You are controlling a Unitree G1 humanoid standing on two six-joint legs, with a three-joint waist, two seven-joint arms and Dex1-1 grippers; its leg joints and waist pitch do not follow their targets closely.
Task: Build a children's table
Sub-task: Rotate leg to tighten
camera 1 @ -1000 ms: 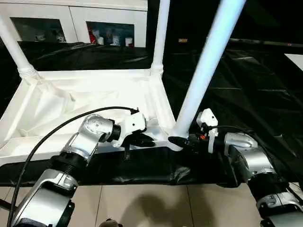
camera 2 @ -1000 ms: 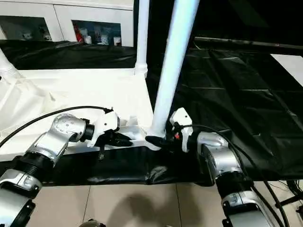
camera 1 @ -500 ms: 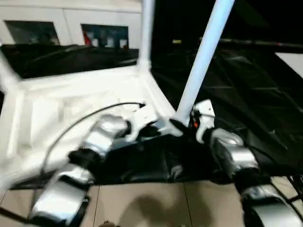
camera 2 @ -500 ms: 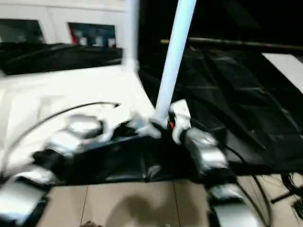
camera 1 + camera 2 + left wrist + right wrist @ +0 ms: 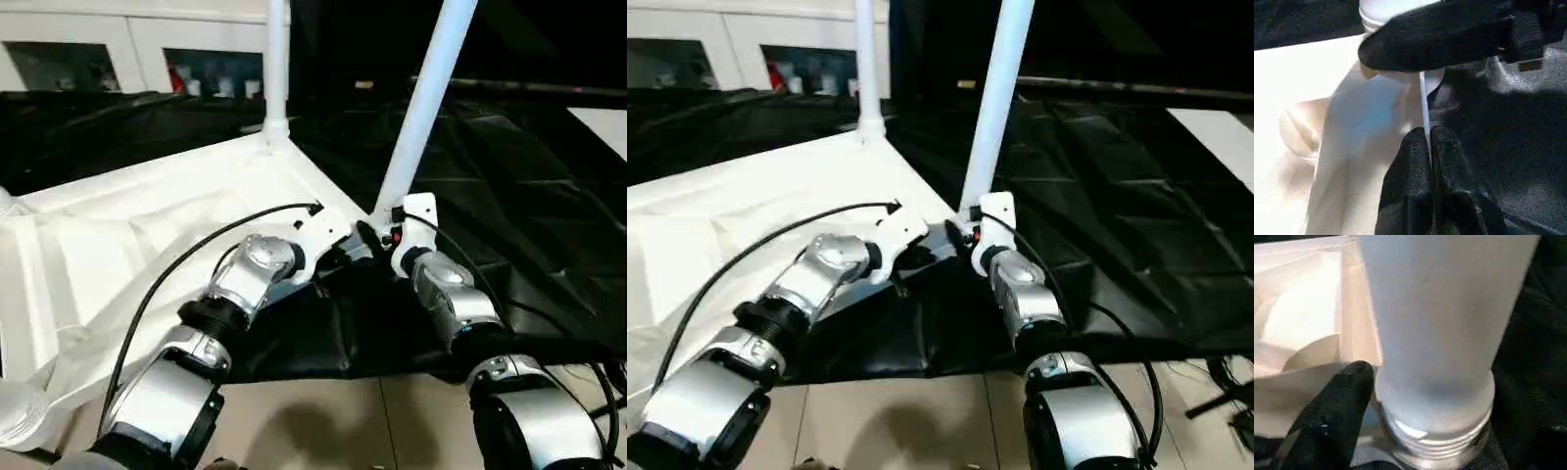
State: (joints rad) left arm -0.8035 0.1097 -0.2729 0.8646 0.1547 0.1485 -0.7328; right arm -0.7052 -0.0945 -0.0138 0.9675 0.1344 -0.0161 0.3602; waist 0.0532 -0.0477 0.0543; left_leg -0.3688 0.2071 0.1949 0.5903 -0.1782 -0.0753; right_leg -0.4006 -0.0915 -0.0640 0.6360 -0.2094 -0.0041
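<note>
The white tabletop (image 5: pixel 147 225) lies upside down on a black sheet. One white leg (image 5: pixel 276 69) stands in its far corner socket, and another leg (image 5: pixel 426 108) rises from the near right corner. My left gripper (image 5: pixel 338 259) is beside that corner, its fingers (image 5: pixel 1410 166) shut on the tabletop's thin rim. From the other side my right gripper (image 5: pixel 377 227) reaches in, its jaws open around this leg's threaded base (image 5: pixel 1440 431). One finger (image 5: pixel 1337 421) sits a sliver off the thread; the other is hidden behind the leg.
A white cabinet (image 5: pixel 147 49) with glass doors stands at the back. The black sheet (image 5: pixel 509 196) spreads to the right and hangs over the front edge above a tiled floor (image 5: pixel 323 421). A black cable (image 5: pixel 167 284) loops over my left forearm.
The whole view has swung, so the camera moved. Both arms now reach further forward. The tabletop's near right corner lies further away and more turned, still with both grippers at it.
</note>
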